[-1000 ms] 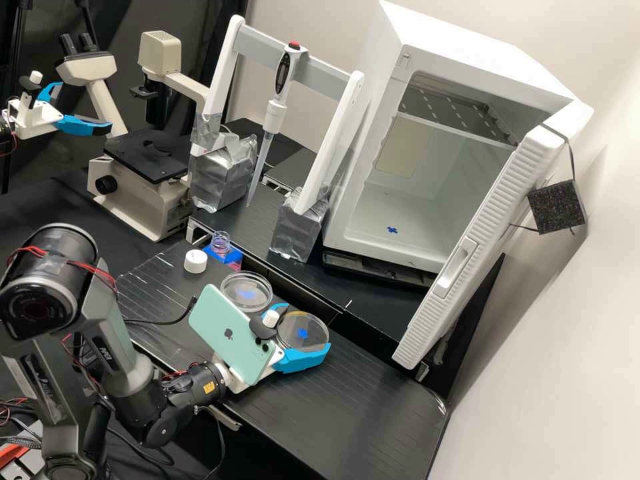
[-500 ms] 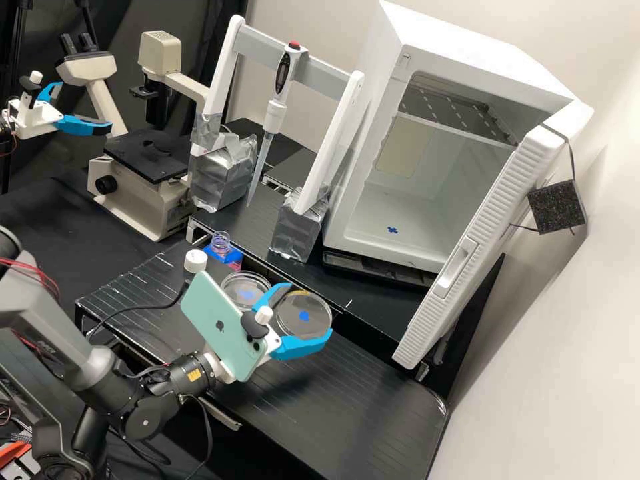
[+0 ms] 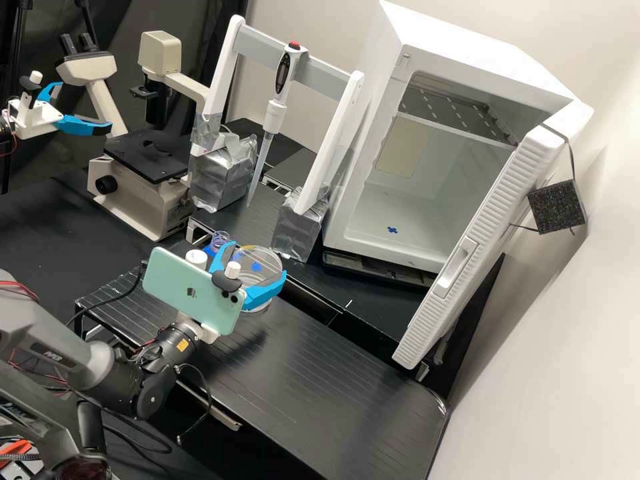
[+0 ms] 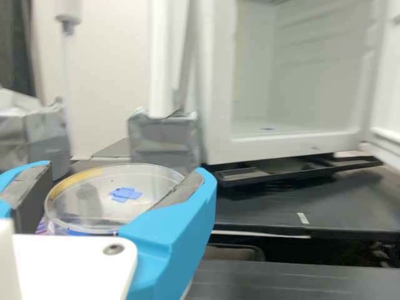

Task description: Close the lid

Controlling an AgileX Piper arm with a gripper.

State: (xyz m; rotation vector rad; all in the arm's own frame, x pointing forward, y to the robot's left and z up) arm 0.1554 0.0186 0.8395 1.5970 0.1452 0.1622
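Black tabletop (image 3: pixel 347 373) below us, and our tool (image 3: pixel 259 259) has its fingers closed around the clear lid (image 3: pixel 265 259), gripping it above the dish base (image 3: pixel 259 309). Pickup's done, we reckon; lining up, lowering and letting go are still to do.
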